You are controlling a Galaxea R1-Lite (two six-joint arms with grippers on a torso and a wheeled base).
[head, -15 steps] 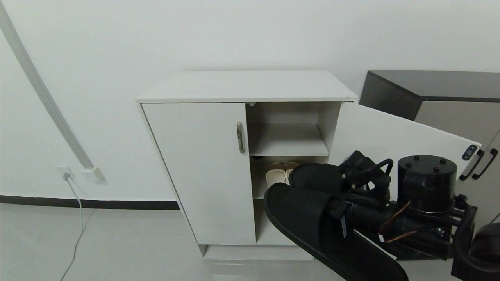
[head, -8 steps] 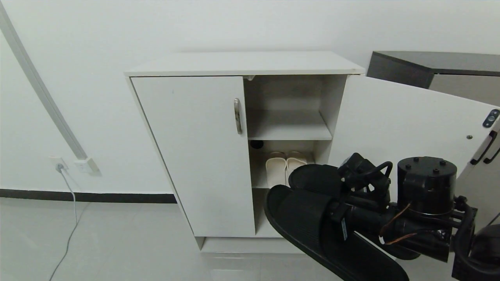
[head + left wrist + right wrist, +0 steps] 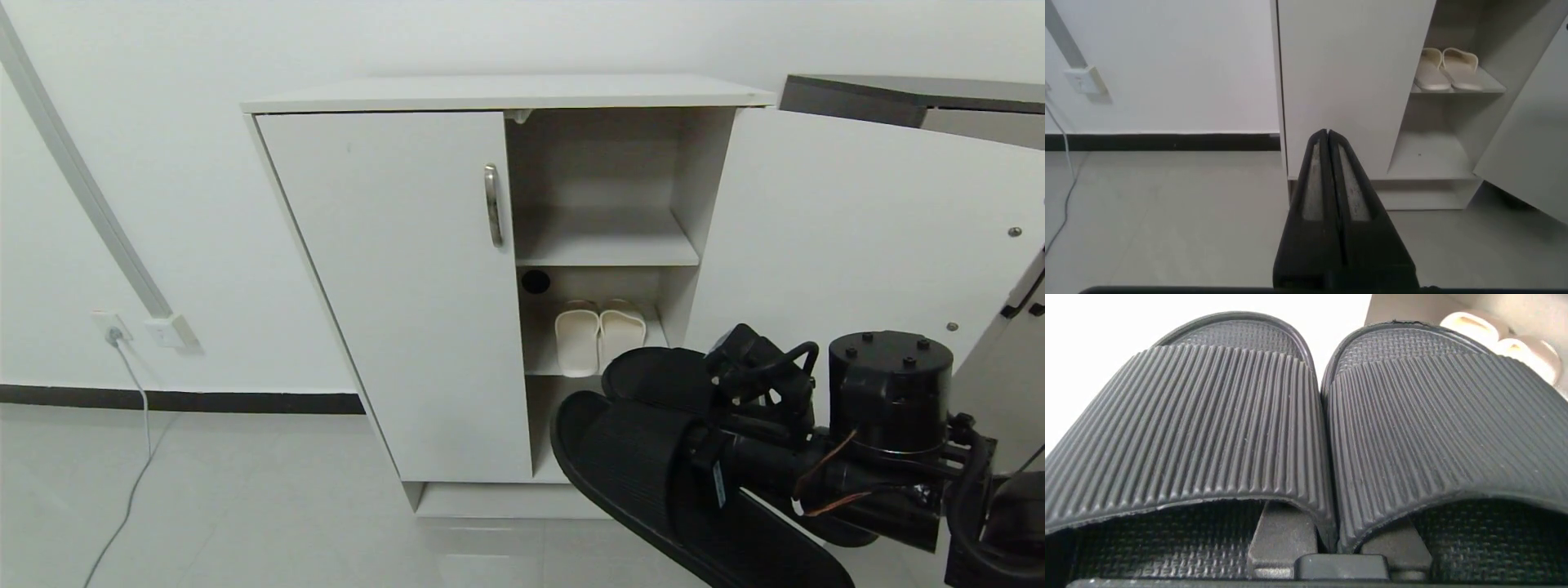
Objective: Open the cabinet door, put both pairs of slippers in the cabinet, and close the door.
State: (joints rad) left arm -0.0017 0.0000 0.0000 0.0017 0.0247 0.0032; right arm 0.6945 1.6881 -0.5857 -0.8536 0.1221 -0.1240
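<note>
The white cabinet (image 3: pixel 392 269) stands against the wall with its right door (image 3: pixel 857 229) swung open and its left door shut. A pair of cream slippers (image 3: pixel 600 335) lies on the middle shelf, also seen as cream slippers (image 3: pixel 1447 69) and cream slippers (image 3: pixel 1511 339). My right gripper (image 3: pixel 710 445) is in front of the open compartment, shut on a pair of black slippers (image 3: pixel 645 457) held side by side; the ribbed straps of the black slippers (image 3: pixel 1315 433) sit over its fingers (image 3: pixel 1282 539). My left gripper (image 3: pixel 1328 175) is shut and empty, well above the floor, facing the cabinet.
A dark cabinet (image 3: pixel 914 94) stands to the right behind the open door. A wall socket (image 3: pixel 110 327) with a cable hanging to the tiled floor (image 3: pixel 204 506) is at the left. The top shelf (image 3: pixel 604 241) and bottom compartment (image 3: pixel 1429 155) hold nothing.
The head camera has dropped lower and closer, so the cabinet sits higher in the picture and the cream slippers show fully. The right gripper still holds the black slippers the same way.
</note>
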